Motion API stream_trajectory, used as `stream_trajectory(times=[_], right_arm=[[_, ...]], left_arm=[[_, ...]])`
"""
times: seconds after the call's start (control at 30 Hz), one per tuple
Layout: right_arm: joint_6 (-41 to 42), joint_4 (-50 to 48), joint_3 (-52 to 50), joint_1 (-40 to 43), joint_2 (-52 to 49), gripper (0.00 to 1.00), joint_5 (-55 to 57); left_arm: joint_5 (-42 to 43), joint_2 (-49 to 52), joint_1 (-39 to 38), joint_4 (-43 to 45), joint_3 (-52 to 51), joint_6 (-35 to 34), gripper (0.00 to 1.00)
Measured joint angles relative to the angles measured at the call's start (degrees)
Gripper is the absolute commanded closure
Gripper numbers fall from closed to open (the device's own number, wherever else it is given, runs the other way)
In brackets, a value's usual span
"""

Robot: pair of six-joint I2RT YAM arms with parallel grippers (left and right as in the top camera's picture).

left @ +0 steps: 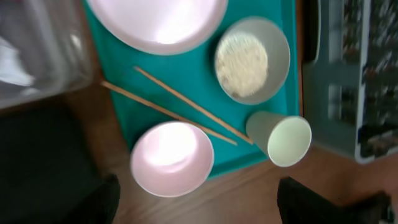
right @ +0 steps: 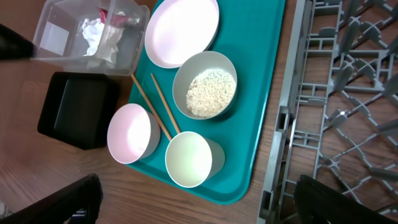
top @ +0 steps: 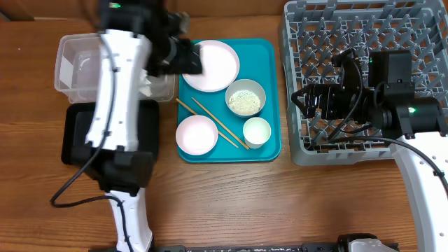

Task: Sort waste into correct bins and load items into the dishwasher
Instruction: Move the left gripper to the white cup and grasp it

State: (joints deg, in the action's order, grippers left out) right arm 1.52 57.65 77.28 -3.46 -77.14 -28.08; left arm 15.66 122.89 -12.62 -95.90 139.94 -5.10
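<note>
The left hand (left: 198, 190) hangs over the left rim of the teal serving tray (top: 269, 59), beside the white plate (top: 215, 64). Its fingers (left: 102, 200) are spread wide with nothing between them. The right hand (right: 198, 183) sits above the left part of the grey dish rack (top: 364, 35), likewise spread and empty.

On the teal tray, the plate lies at the far end. Next to it is a bowl (right: 205, 85) holding the rice grains (right: 211, 93). The empty white bowl (right: 129, 132) and the small cup (right: 188, 158) stand upright at the near end. The chopsticks (right: 155, 106) lie slanted between the two bowls.

Left of the tray on the wooden surface (top: 231, 203), the clear tub (right: 56, 37) holds the crumpled napkin (right: 96, 31) and the red wrapper (right: 118, 17). The black tray (right: 78, 109) sits just beside it.
</note>
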Motion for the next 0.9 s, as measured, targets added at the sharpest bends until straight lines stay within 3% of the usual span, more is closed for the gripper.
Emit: stream_trajectory(times=[0.47,0.73,0.9], right_arm=[[0.02,0.02,0.00,0.00,0.00,0.00,0.00],[0.02,0.11,0.00,0.00,0.00,0.00,0.00],[0.00,0.15,0.00,0.00,0.00,0.00,0.00]], left_arm=[[-1.92,0.00,-17.44,13.62,-21.07,0.87,0.19],[-3.72,0.00,-19.17,19.87,-29.66,1.07,0.39],[-4.13,0.00,-19.17,23.15,-33.66,1.20,0.44]])
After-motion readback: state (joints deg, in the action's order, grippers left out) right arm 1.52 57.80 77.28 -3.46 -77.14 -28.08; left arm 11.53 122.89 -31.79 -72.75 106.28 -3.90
